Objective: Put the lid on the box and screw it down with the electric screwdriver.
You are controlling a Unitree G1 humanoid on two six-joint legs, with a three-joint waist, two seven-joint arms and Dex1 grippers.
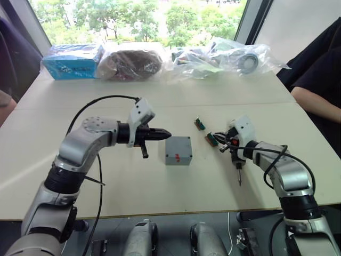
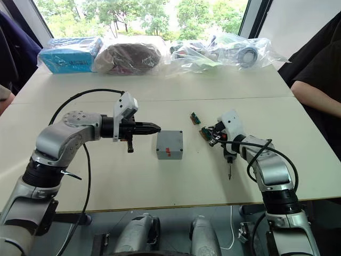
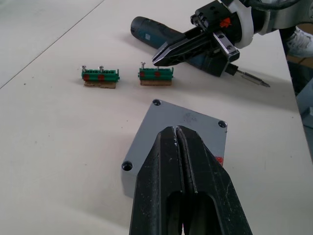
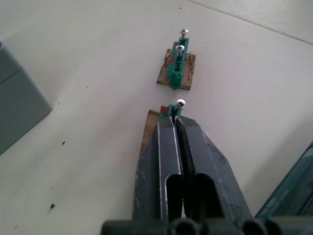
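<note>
Left wrist view shows the lid (image 3: 183,128) seated on the box (image 1: 178,151) at mid-table; both grippers, left (image 1: 166,133) and right (image 3: 157,58), are pinched closed and empty; the right one, over the near green screw holder (image 4: 168,111), could knock its screw (image 4: 180,103) loose, while the electric screwdriver (image 1: 237,165) lies ungrasped beside it.

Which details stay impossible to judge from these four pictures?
- Inside of the box: hidden by the lid in every view.
- Whether the lid's screws are tight: too small to tell in the left wrist view.
- Near green piece: partly hidden by the right tool in the right wrist view.
- Screwdriver: partly covered by the right tool in the left wrist view.
</note>
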